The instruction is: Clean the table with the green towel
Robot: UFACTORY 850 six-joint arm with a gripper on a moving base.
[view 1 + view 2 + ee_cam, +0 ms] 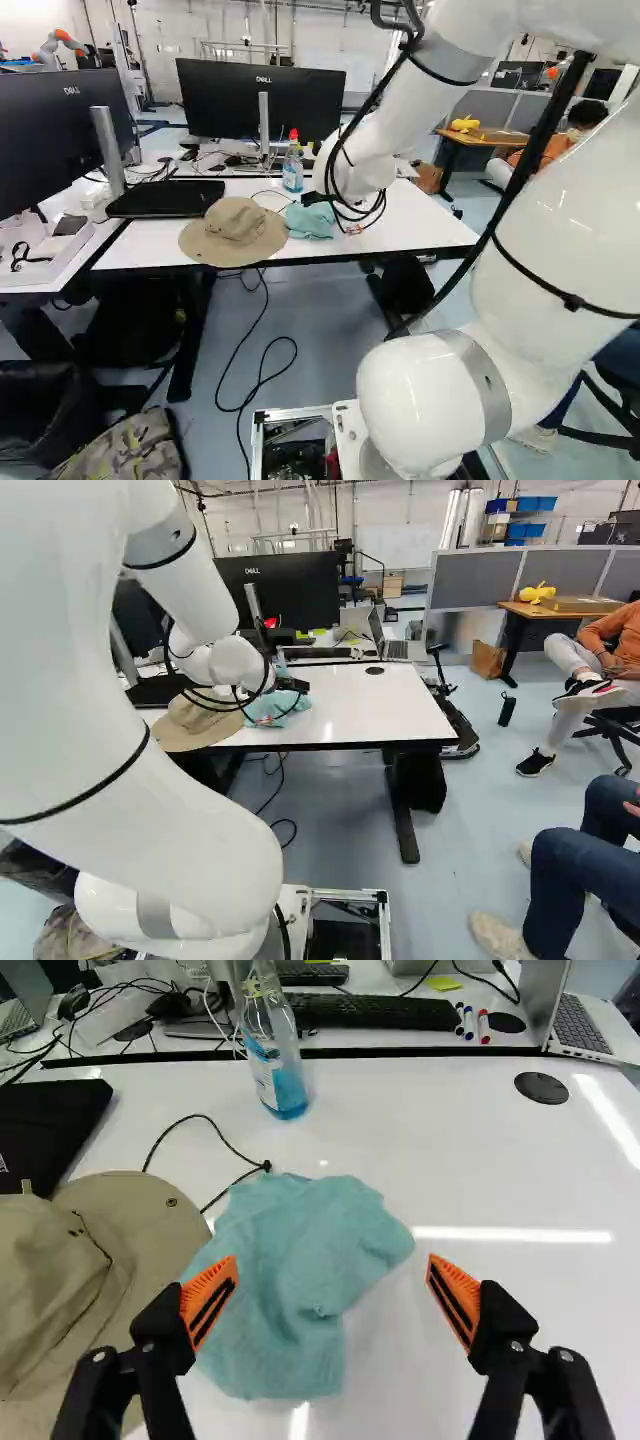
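Left base view: we see a white table (425, 215) with a tan hat (236, 222) lying near its front edge. Just beside the hat, the green towel (300, 1270) lies bunched on the tabletop. In the wrist view, our gripper (293, 685) has its jaws spread wide, holding nothing; the towel lies ahead, partly between them. Beyond the towel we see an upright bottle (275, 1055) of blue liquid.

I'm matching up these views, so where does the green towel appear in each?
Left base view: green towel just left of the middle.
Right base view: left of the middle.
Wrist view: seen between the open fingers of the tool.
Shared landmark: the tan hat, beside it in all three.
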